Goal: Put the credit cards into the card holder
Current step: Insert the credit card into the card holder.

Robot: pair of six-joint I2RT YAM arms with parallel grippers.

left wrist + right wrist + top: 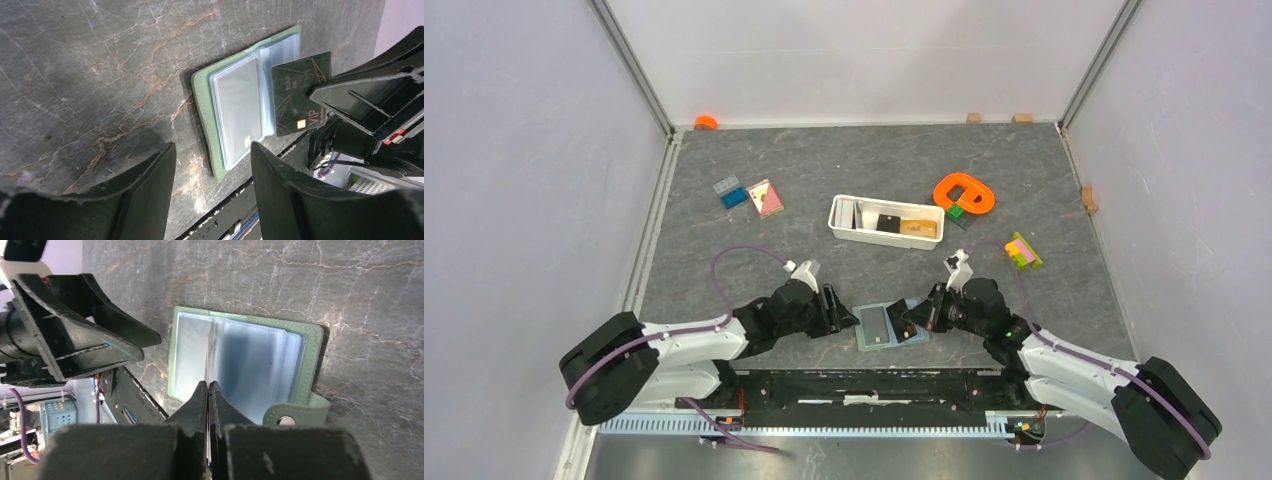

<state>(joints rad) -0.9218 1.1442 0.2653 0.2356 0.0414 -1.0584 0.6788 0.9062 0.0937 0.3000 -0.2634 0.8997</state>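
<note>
The card holder (880, 328) lay open on the dark stone-patterned table (824, 170), near its front edge between the two grippers, with a sage-green rim around pale blue lining and clear plastic sleeves. Its snap tab (295, 415) was folded back over the holder from one side.

The right gripper (916, 316) had its fingers (192, 407) pressed together on a black card (299, 95) with gold lines and the letters VIP on its face. The card stood tilted over the half of the holder nearer the right arm, its lower edge down at the sleeves; whether it was inside a pocket could not be told. In the right wrist view the card showed edge-on, a thin line running from the fingertips towards the holder's fold.

The left gripper (840, 312) sat low just beside the holder's opposite edge, its fingers (145, 190) spread wide and holding nothing. The holder's green edge showed in the gap between them.

Farther back, well apart from the holder, a white rectangular tray (835, 222) held a second black card (888, 223) and a tan card (918, 229) lying flat side by side. An orange oval ring (964, 192) sat just beside the tray's right end, a blue and grey brick (729, 191) lay to its left, and a yellow, pink and green block (1024, 250) lay near the right arm
</note>
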